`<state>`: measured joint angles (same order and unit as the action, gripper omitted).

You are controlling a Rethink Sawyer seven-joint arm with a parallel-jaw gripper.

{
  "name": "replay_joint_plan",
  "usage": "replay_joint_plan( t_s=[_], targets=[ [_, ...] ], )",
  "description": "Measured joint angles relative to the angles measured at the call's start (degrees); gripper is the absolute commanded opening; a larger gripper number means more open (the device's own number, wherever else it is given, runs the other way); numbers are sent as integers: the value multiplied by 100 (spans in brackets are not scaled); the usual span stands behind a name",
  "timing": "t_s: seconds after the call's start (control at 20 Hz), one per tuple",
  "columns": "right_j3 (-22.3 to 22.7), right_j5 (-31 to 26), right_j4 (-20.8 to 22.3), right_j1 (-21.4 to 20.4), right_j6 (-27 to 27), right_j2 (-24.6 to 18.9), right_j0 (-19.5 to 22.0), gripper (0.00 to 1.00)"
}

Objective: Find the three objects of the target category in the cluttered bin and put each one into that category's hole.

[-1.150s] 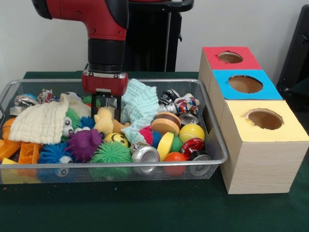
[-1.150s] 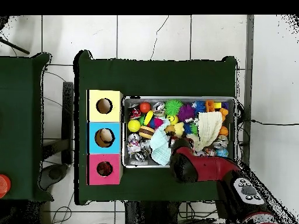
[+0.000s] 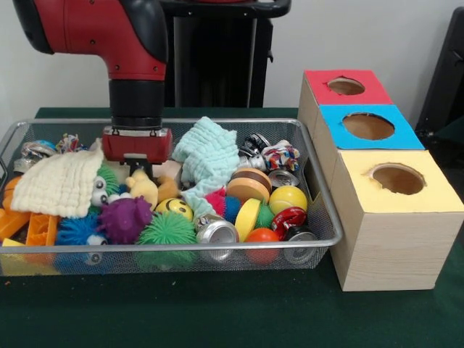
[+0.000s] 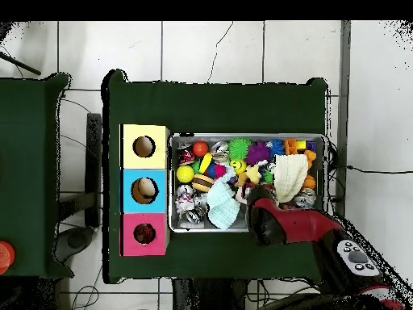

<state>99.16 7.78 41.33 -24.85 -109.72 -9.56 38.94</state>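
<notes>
I've got the gripper low in the bin, right over the pale yellow plush; I can't tell whether it is open or closed. The red-topped hole sits well apart, at the far box. My worry: the cream cloth and green spiky ball crowd that toy, so I may snag them instead.

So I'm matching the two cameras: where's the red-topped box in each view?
Front view: the red-topped box is top right, farthest of the three boxes.
Overhead view: it is lower left, bottom of the column.
Shared landmark: the blue-topped box beside it.
</notes>
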Motion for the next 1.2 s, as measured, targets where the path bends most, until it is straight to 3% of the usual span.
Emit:
replay_joint_plan(
  t_s=[0.65,1.2],
  targets=[
    [-26,-21,81,-70,0,-13,-11,0],
    [351,-943,-216,-1032,0,-16,-249,0]
  ],
)
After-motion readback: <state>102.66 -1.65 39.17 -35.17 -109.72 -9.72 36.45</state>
